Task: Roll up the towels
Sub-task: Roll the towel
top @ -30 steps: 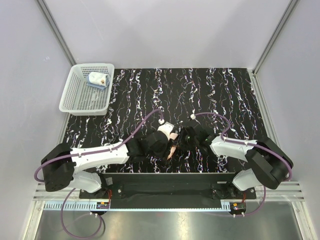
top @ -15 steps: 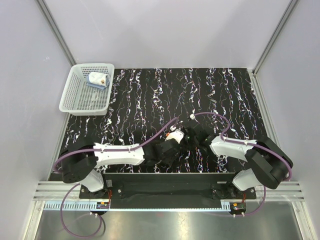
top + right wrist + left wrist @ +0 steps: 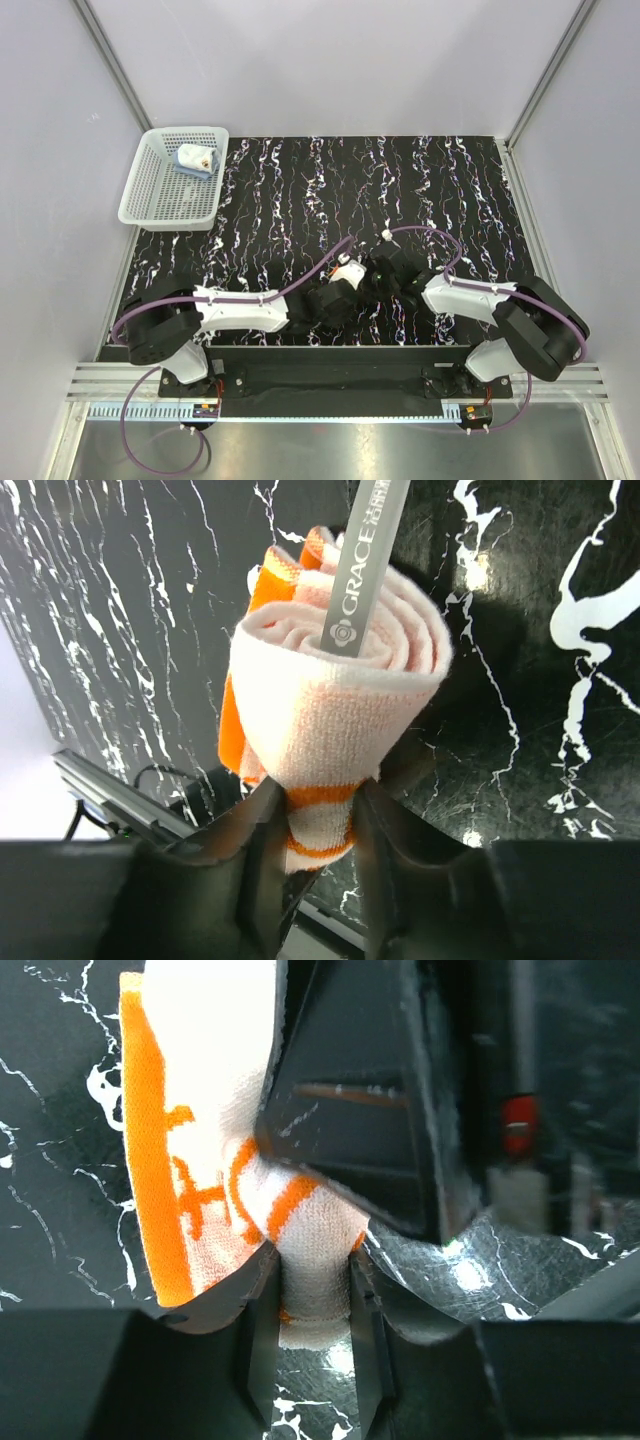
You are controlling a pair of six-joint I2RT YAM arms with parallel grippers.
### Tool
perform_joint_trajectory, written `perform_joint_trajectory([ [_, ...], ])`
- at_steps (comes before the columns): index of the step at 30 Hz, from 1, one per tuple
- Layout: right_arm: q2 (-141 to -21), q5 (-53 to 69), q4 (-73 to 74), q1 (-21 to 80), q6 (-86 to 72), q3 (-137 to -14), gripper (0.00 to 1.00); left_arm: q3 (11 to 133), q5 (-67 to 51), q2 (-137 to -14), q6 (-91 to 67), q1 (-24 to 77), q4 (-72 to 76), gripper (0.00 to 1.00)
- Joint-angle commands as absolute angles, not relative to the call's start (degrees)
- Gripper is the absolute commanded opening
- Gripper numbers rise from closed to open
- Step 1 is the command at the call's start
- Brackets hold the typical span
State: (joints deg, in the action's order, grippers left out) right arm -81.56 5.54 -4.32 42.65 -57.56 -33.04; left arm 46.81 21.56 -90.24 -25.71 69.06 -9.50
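Left claw shifted right; orange towel now mostly covered.

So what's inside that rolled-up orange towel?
A grey strip printed GRACE runs into the centre of the orange towel, with white spiralled layers around it. How far in it reaches, and anything deeper in the roll, is covered by the cloth.

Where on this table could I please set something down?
Bare: far black marbled table from the white perforated plastic basket to the right wall. Crowded: near middle, where left gripper and right gripper clamp the orange-and-white cloth towel.
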Motion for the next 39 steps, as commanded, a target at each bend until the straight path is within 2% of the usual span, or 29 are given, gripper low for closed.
perform_joint_trajectory([
  [1, -79.2, 7.5, -5.1, 43.5, -58.3, -32.6, 0.44, 44.4, 17.5, -89.0, -26.0, 66.8, -4.3, 0.22],
  [3, -78.1, 6.1, -2.8, 43.5, -58.0, -33.1, 0.64, 43.9, 15.9, -88.7, -26.1, 65.8, -3.6, 0.22],
  [5, -77.1, 4.6, 1.8, 43.5, -57.3, -34.4, 0.72, 43.1, 14.8, -88.2, -26.5, 65.3, -3.3, 0.22],
  [6, -75.9, 2.7, 3.4, 43.5, -57.2, -35.0, 0.79, 42.7, 14.2, -88.0, -26.6, 64.5, -3.1, 0.22],
  [10, -72.1, -2.9, 10.4, 43.5, -57.0, -37.2, 0.87, 40.7, 9.6, -86.7, -27.8, 61.9, -0.7, 0.22],
  [15, -63.3, -7.0, 8.6, 43.5, -58.8, -32.9, 0.86, 37.7, -2.1, -86.4, -29.4, 56.2, 4.2, 0.21],
  [20, -61.0, -5.5, 2.4, 43.5, -58.7, -28.3, 0.86, 35.7, -12.2, -86.0, -33.0, 50.7, 8.2, 0.21],
  [29, -71.2, -2.5, -12.2, 43.5, -57.0, -27.5, 0.85, 31.8, -31.6, -88.6, -42.1, 36.4, 15.8, 0.19],
  [39, -82.8, -2.6, -22.0, 43.4, -52.9, -32.1, 0.84, 31.4, -40.2, -96.5, -46.4, 30.9, 22.7, 0.19],
])
